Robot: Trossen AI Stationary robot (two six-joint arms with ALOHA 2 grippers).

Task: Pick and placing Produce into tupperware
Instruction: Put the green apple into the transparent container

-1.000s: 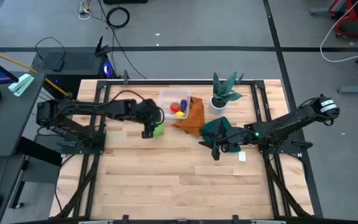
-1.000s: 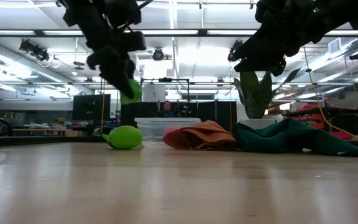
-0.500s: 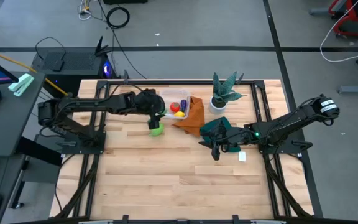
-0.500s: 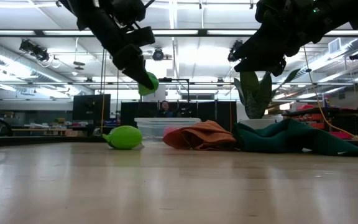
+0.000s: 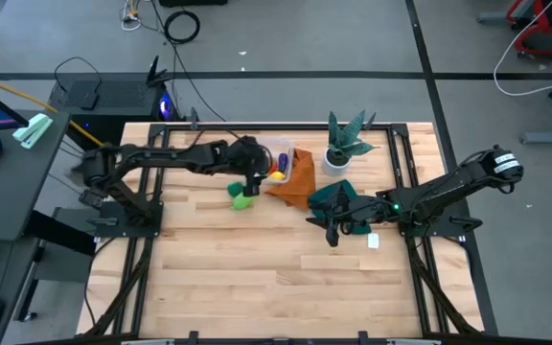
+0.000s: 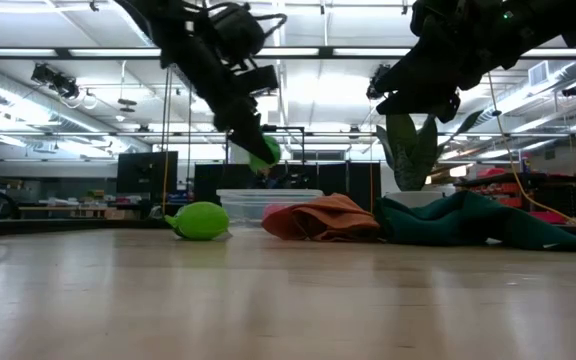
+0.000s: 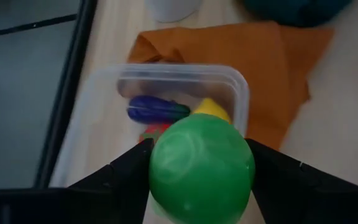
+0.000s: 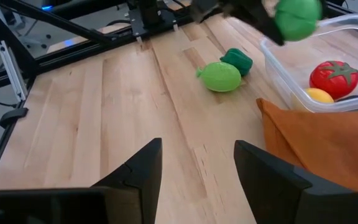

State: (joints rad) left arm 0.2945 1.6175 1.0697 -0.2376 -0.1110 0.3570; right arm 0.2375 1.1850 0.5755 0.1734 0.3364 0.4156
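Green and glossy, the toy fruit [image 7: 201, 167] sits clamped across its middle in my left gripper [image 7: 197, 180]; it looks light, hard and slippery, above the tupperware [image 7: 166, 81].

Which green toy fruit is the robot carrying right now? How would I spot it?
Find the clear tupperware beside the orange cloth. Above its edge, the left gripper holds a round green ball in the air. The other two green pieces lie on the table.

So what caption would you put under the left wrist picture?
Left gripper carries a green toy fruit toward the clear tupperware holding purple, yellow and red produce.
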